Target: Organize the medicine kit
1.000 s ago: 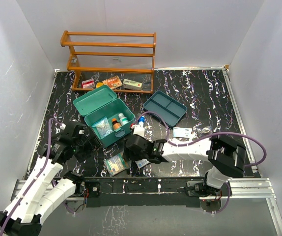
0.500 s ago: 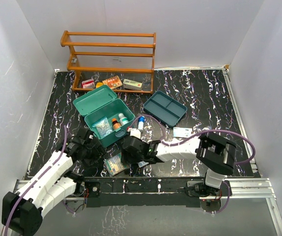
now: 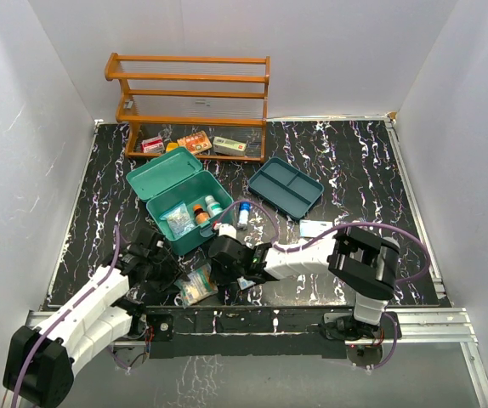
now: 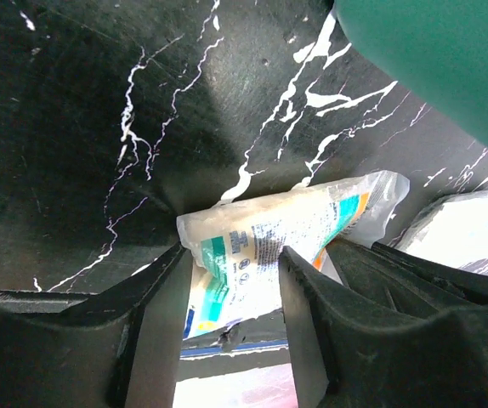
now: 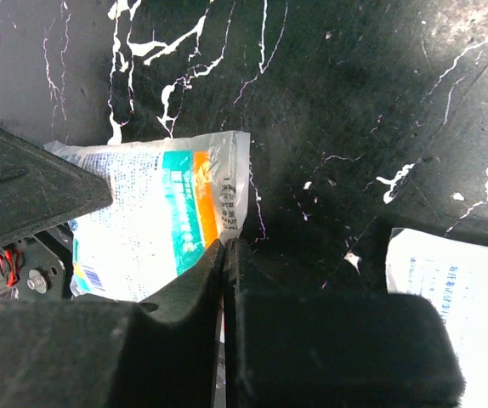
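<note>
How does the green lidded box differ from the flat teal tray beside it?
The medicine kit is deep, its hinged lid open; the tray is shallow and lidless. The kit holds bottles and a packet; the tray's two compartments look bare. The kit is lighter green, the tray darker teal. Both are rounded rectangles set askew.
</note>
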You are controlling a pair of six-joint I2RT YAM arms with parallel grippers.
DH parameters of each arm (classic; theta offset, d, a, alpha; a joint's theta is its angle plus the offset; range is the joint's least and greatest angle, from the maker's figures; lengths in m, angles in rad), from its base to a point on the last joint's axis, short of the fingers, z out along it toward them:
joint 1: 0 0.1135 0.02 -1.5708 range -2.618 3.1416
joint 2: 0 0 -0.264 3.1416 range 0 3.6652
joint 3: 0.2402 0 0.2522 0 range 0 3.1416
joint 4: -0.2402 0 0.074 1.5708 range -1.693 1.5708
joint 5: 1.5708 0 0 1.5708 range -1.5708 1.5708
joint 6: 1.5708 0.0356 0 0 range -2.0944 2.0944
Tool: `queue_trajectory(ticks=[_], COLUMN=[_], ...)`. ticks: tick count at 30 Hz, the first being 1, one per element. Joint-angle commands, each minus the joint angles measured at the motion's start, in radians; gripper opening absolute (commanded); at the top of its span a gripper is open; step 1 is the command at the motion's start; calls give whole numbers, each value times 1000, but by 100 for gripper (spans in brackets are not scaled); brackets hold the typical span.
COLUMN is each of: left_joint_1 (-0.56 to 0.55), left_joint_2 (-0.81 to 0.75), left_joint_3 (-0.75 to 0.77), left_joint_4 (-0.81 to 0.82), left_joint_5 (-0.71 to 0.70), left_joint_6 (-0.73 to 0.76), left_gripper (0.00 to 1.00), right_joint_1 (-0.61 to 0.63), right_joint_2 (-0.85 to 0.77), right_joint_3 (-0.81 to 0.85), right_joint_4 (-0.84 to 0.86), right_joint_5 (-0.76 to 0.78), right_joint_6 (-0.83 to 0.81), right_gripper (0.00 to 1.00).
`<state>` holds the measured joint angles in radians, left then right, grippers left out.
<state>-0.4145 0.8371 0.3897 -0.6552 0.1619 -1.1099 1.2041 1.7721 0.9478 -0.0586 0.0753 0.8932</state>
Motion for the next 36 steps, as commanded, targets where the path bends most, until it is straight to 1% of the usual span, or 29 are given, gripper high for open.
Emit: queue_trajectory(ticks=[1,4,6,10,12,14,17,18,20,23,25,28,31,34,36], left_joint_1=[2,2,2,2,2,2,2,2,2,2,2,2,2,2,2], left_joint_2=[-48,-82,-105,-147,-161,-165,-164,-162,-153,-141,-133,-108,-68,-22,24], left_joint_3=[28,87,144,271,338,408,484,506,554,617,655,695,725,753,782], left_joint_4=[-51,-117,-184,-315,-361,-361,-293,-255,-187,-71,2,91,157,219,226], left_joint_5=[-40,-67,-112,-206,-240,-248,-212,-182,-132,-15,79,210,315,363,375], left_joint_6=[-21,-39,-46,-56,-38,14,169,244,385,628,764,947,1106,1184,1222], left_gripper=[45,52,56,58,59,60,64,66,73,82,89,96,98,98,98], right_joint_1=[3,3,3,-12,-32,-70,-138,-164,-221,-292,-335,-380,-398,-403,-406], right_joint_2=[-24,-89,-138,-260,-324,-396,-465,-481,-498,-496,-477,-430,-374,-326,-301], right_joint_3=[33,38,44,63,74,90,143,170,235,348,430,576,700,804,854], right_joint_4=[48,11,-27,-112,-154,-186,-247,-272,-327,-396,-437,-508,-594,-677,-721], right_joint_5=[2,29,59,79,52,-24,-115,-143,-188,-255,-311,-403,-483,-559,-606], right_joint_6=[-34,-102,-162,-316,-391,-460,-554,-582,-632,-699,-734,-782,-831,-873,-896], right_gripper=[0,0,0,0,0,0,0,0,0,0,0,0,0,0,0])
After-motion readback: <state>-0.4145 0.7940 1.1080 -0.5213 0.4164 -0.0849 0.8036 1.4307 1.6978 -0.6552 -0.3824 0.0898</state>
